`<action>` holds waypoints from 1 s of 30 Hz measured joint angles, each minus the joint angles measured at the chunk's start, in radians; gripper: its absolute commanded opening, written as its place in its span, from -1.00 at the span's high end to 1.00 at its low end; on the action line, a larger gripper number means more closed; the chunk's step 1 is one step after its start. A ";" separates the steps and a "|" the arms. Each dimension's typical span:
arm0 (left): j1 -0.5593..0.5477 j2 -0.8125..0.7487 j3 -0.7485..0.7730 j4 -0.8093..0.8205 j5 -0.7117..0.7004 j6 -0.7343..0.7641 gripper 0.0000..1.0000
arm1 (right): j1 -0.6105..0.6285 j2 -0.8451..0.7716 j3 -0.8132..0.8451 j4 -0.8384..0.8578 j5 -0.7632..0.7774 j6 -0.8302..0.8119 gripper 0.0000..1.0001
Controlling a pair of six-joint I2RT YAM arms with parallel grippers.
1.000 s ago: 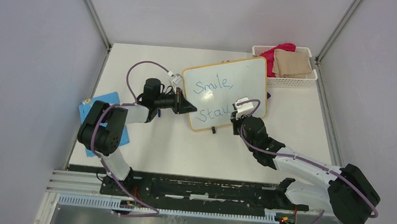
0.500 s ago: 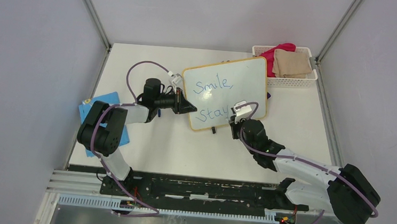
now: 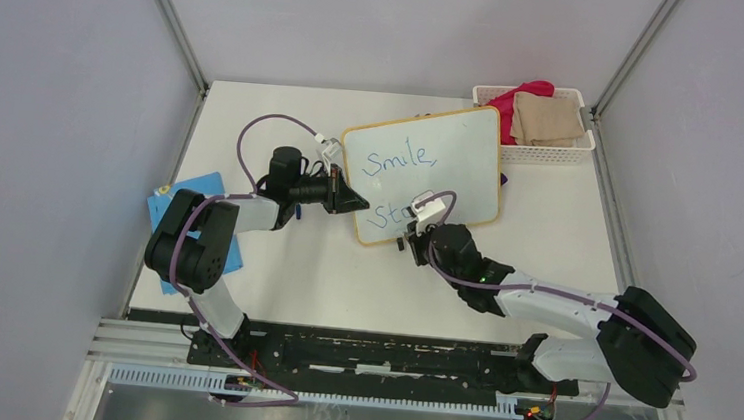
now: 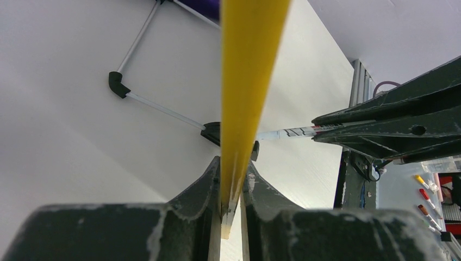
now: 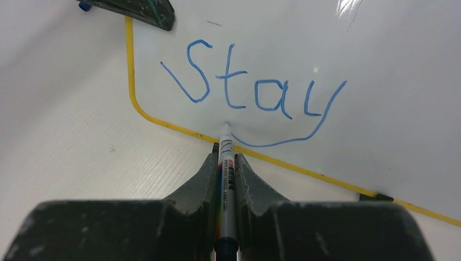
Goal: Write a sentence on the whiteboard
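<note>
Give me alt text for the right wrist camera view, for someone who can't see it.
The right gripper clamps a marker, its tip at the whiteboard just below the blue handwritten word "Stay". The board's yellow frame curves past on the white table.

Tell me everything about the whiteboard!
The whiteboard is a shiny white rectangle with a thin yellow frame, rounded corners and small black feet. It sits askew on the table, near a basket. Its blue words read "Smile," and "Stay". The left gripper pinches its edge; the marker in the right gripper touches it below "Stay".
</note>
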 measured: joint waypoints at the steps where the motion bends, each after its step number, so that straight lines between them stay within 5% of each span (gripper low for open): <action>1: 0.000 0.000 0.000 0.000 0.000 0.000 0.96 | 0.002 0.002 0.007 0.002 0.000 0.000 1.00; 15: -0.001 0.000 0.002 -0.003 0.000 0.000 0.96 | -0.147 -0.314 -0.060 -0.043 0.118 -0.028 1.00; 30: -0.002 0.000 0.002 -0.003 -0.001 0.000 0.96 | -0.197 -0.187 -0.019 0.011 0.138 -0.024 1.00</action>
